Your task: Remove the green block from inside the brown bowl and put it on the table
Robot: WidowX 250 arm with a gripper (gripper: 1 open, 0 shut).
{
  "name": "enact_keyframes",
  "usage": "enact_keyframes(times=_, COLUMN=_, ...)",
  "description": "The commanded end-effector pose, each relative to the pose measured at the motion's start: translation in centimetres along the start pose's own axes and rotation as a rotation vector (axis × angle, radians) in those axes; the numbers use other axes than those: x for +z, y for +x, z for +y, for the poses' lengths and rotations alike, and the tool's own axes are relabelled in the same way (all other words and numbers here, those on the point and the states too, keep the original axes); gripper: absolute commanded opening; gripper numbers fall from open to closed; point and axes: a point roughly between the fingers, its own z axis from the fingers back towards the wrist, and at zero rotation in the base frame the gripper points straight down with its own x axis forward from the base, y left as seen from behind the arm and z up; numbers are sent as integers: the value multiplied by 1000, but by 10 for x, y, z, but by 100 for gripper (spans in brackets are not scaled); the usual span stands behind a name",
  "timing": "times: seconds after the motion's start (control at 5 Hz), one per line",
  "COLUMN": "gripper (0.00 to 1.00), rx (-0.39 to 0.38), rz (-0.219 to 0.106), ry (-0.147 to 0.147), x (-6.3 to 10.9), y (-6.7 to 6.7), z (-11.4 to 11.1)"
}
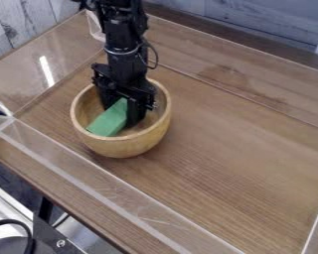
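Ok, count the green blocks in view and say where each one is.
1: the green block lies inside the brown bowl, under the gripper. The gripper hides part of the bowl, so another could be unseen.

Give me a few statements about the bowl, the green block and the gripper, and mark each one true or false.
1. The green block lies inside the bowl. True.
2. The gripper hangs high above the bowl. False: it reaches down into the bowl, at the block's upper end.
3. The bowl sits on the table. True.
4. The block lies on the table beside the bowl. False: it is in the bowl.
5. The gripper points down. True.
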Motion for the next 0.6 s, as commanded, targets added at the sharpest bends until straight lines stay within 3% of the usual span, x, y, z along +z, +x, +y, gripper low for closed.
enact_keyframes(times=0.0, gripper=0, rx=2, rz=71, ry=-22, x=-16, y=-12, z=-3)
enact_keyframes(times=0.4, gripper=0, rx=5, rz=85, ry=-32, x=-16, y=-16, z=-6)
